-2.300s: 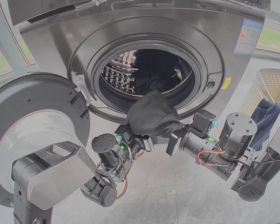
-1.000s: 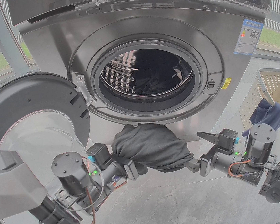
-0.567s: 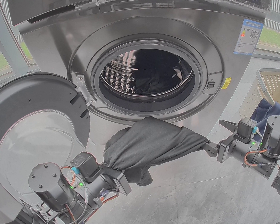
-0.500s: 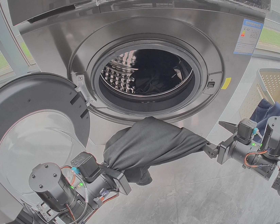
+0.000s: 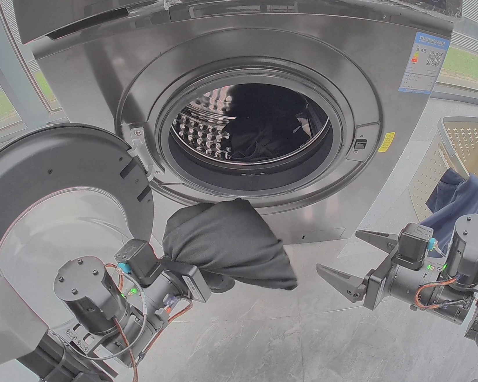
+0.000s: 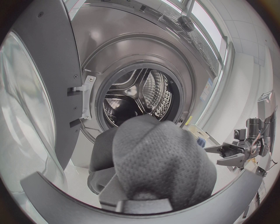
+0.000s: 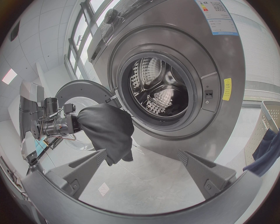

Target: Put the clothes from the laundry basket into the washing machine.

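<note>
In the lower centre of the head view, the left tool (image 5: 203, 270) is clamped on a bunched dark grey knit garment (image 5: 229, 243), which hangs just below the open round mouth of the silver front-loading washing machine (image 5: 299, 34). At lower right, the right tool (image 5: 341, 251) is spread wide and holds nothing. At the right edge, a navy cloth (image 5: 457, 199) drapes over the beige perforated laundry basket (image 5: 473, 147).

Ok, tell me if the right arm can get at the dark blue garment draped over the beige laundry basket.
Probably yes: the right pincer is open and empty, the dark blue cloth garment hangs uncovered beside that arm, though the pincer points away.
</note>
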Controlling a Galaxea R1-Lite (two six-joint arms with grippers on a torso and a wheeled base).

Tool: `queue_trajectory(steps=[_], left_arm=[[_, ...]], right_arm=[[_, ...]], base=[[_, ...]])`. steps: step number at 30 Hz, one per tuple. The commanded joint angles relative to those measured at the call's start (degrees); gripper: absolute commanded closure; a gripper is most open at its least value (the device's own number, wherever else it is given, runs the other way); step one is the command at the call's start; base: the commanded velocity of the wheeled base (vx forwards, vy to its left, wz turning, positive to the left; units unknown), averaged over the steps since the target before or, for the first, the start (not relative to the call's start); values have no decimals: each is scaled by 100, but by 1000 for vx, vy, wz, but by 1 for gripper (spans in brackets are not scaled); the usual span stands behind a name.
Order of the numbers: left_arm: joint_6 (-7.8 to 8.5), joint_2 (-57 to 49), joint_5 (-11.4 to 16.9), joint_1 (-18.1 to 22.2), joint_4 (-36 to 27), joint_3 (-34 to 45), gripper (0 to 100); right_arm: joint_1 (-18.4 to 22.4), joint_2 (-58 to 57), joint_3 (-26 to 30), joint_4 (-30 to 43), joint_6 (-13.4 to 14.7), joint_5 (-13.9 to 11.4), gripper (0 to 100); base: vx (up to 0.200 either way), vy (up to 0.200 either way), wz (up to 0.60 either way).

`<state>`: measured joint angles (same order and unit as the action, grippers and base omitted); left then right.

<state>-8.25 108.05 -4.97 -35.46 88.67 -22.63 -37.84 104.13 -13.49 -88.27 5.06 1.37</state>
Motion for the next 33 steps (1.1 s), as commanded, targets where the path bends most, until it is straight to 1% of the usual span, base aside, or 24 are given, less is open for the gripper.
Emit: queue_trajectory(steps=[1,4,7,8,9,11,13,14,16,18,20,21,22,24,25,28,33], left_arm=[[-1,164,-12,215,1,-190,100],[-10,208,-12,233,1,-172,100],[-18,199,5,215,1,-84,100],[-18,199,5,215,1,-84,100],[-10,164,5,171,1,-31,100],[-1,138,23,154,1,48,100],[25,138,23,127,10,74,100],[17,147,23,101,1,83,100],[-1,147,23,75,1,83,100],[-10,155,23,75,10,83,100],[-18,147,23,75,1,83,100],[-18,147,23,75,10,83,100],[-18,147,14,75,10,83,100],[-18,147,14,75,10,74,100],[-18,147,14,75,1,74,100],[-18,147,14,66,10,74,100],[-10,138,14,66,10,74,100]], right_arm=[[-30,-7,49,-6,13,-5,0],[-39,-16,49,-6,4,4,0],[66,2,-83,-6,-5,127,0],[66,2,-83,-6,-5,127,0],[216,55,-233,-6,-14,505,0],[277,63,-276,-6,-49,980,0],[303,116,-224,12,-75,1261,0],[312,142,-189,12,-84,1358,0],[339,248,-48,-6,-93,1463,0],[312,309,101,-6,-102,1445,0],[251,309,119,-6,-49,1402,0],[242,309,137,-6,-75,1402,0],[233,309,145,-6,-58,1349,0],[242,301,93,-6,4,1182,0],[260,318,128,-6,-5,1147,0],[418,415,154,-23,-23,1147,0],[453,362,101,-23,-66,1120,0]], base=[[0,0,0],[0,0,0],[0,0,0],[0,0,0],[0,0,0],[0,0,0],[0,0,0],[0,0,0],[0,0,0],[0,0,0],[0,0,0],[0,0,0],[0,0,0],[0,0,-600],[0,0,-600],[0,0,-600],[0,0,0]])
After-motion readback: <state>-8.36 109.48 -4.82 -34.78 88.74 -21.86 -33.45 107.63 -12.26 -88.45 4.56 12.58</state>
